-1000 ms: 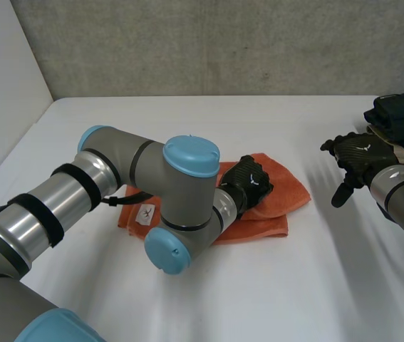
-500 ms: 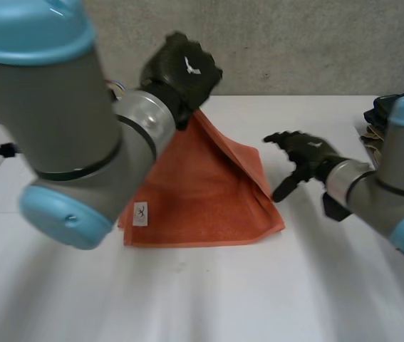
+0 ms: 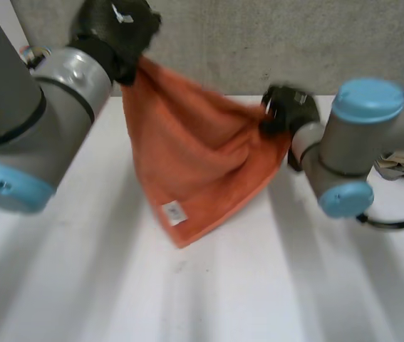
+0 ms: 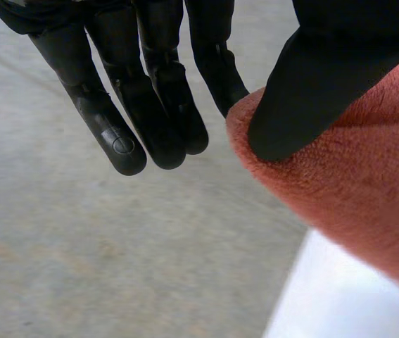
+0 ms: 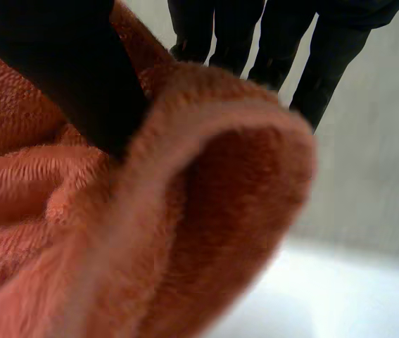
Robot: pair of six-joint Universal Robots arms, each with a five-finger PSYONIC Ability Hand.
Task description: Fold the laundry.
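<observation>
Hanging above the white table (image 3: 273, 292), the orange towel (image 3: 187, 149) stretches from upper left to right-centre in the head view. Left hand (image 3: 116, 28), upper left, grasps the top corner; its wrist view shows the thumb pinching cloth against a finger. Right hand (image 3: 285, 107) pinches the opposite edge, thumb pressed into a rolled fold. The lowest corner, with a white label (image 3: 174, 211), dangles lower centre, near the tabletop; contact unclear.

Flat white tabletop (image 3: 223, 299), plain matte surface, runs back to the wall. Rough speckled grey concrete-look wall (image 3: 259, 43) stands behind it, meeting the tabletop's far edge. Same grey wall and white tabletop show in the background of both wrist views.
</observation>
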